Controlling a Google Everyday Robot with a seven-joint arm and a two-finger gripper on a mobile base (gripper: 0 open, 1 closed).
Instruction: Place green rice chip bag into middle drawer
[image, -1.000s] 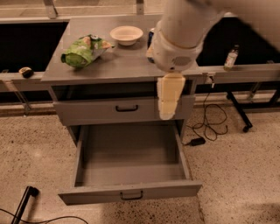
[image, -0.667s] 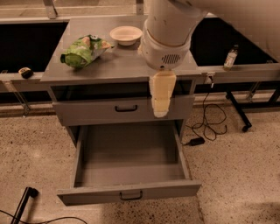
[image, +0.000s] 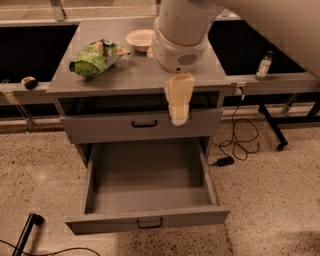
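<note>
At the bottom left, on the speckled floor (image: 40, 170), a black rod-like object (image: 27, 234) lies with a thin cable beside it. Just behind, the middle drawer (image: 110, 223) stands pulled fully out of the grey cabinet, its black bar handle facing the camera and its grey floor bare. To its right a black power adapter (image: 223, 161) and a looped cord (image: 241, 142) rest on the floor.

Above the open drawer sits the closed upper drawer front (image: 105, 129). The cream gripper (image: 178, 116) hangs in front of this panel's right part, pointing straight down from a bulky white wrist (image: 179, 47) that covers the right side of the cabinet top (image: 135, 75). Whether the gripper is apart or together cannot be told; it holds nothing.

The green rice chip bag (image: 96, 57) lies on its side on the left part of the cabinet top, well apart from the gripper, up and to the left of it. A cream bowl (image: 139, 38) stands just behind the bag to its right, next to the wrist. Farther off, a small bottle (image: 264, 65) stands on the right ledge, and a small round object (image: 29, 81) sits on the left ledge.
</note>
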